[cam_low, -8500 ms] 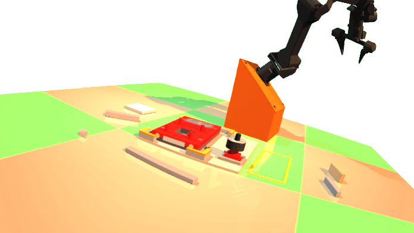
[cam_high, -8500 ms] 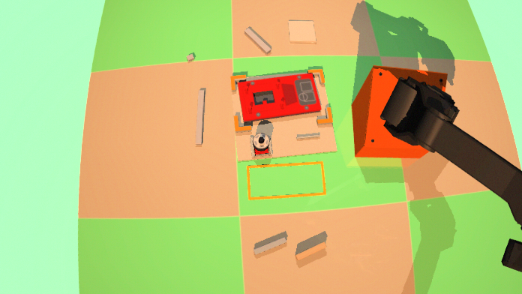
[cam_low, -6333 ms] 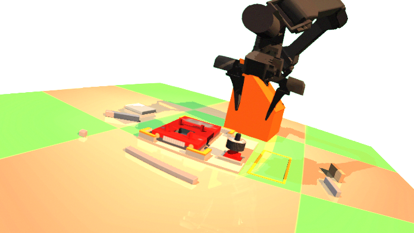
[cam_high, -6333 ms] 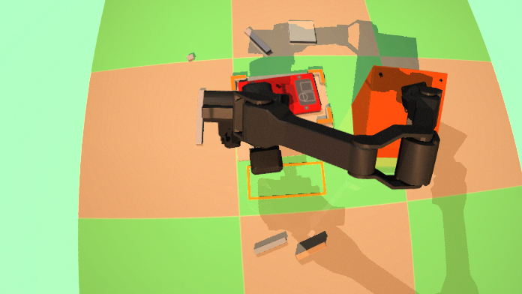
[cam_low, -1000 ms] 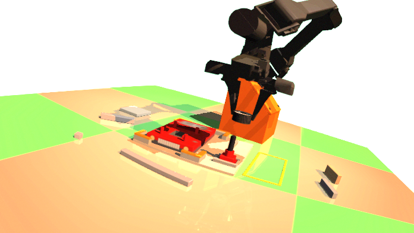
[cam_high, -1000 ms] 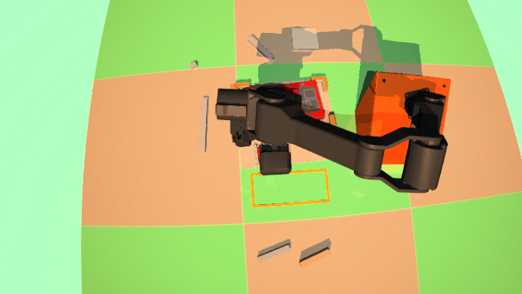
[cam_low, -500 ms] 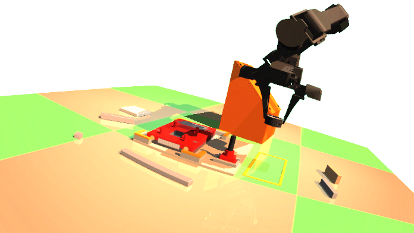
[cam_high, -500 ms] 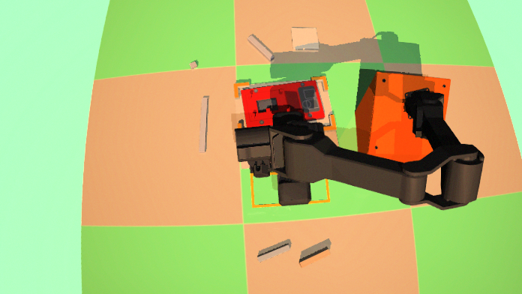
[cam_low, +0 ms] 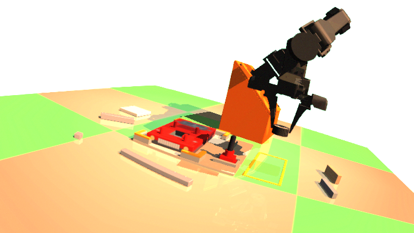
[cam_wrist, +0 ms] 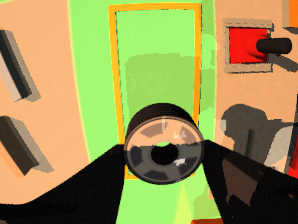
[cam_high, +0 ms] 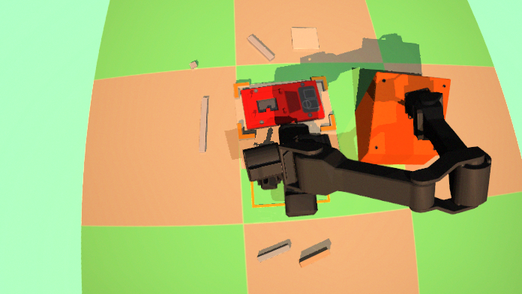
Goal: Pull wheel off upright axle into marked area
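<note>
My gripper (cam_low: 281,131) (cam_wrist: 162,149) is shut on the dark wheel (cam_low: 280,129) (cam_wrist: 143,162), one finger on each side of its rim. The wheel hangs in the air, off the axle. In the wrist view it overlaps the near part of the marked area, a yellow-orange outline (cam_high: 252,195) (cam_low: 284,172) (cam_wrist: 155,7) on the green table. The black upright axle (cam_low: 232,144) (cam_wrist: 275,46) stands bare on its red base (cam_low: 228,156) (cam_wrist: 242,45). In the top view the arm hides the wheel, the fingers and part of the outline.
A red car body (cam_high: 252,101) (cam_low: 165,137) lies between orange corner brackets (cam_high: 328,127) (cam_low: 191,154), beside the axle. Two short bars (cam_high: 274,253) (cam_high: 315,257) (cam_wrist: 15,65) (cam_wrist: 17,145) stand beyond the outline. A large orange block (cam_high: 397,124) (cam_low: 247,110) is under the arm's base.
</note>
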### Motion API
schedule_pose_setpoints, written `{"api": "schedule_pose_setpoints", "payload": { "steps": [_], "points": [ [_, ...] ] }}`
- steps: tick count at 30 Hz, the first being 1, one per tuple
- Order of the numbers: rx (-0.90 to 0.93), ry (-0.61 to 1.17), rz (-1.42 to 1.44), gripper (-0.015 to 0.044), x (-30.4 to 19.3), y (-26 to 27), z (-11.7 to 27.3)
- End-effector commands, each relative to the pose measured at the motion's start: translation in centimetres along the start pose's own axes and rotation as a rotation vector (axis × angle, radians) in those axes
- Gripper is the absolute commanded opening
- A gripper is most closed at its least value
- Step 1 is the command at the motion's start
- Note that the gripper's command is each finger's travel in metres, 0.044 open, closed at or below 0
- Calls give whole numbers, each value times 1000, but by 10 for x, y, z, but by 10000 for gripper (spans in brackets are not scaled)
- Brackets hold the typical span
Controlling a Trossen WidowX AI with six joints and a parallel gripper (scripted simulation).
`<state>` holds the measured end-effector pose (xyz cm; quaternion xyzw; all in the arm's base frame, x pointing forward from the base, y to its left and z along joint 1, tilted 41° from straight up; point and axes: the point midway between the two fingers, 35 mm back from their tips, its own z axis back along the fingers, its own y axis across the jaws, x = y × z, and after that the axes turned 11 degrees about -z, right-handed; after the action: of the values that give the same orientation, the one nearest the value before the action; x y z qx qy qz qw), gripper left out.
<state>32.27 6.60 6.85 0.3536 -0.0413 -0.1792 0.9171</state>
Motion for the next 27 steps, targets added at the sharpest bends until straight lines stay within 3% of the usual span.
{"api": "schedule_pose_setpoints", "payload": {
  "steps": [1, 16, 27],
  "points": [
    [-6, -3, -7, 0, 2, -2, -12],
    [-2, -2, -8, 0, 0, -2, -83],
    [-1, 8, -2, 289, -2, -1, -76]
  ]
}}
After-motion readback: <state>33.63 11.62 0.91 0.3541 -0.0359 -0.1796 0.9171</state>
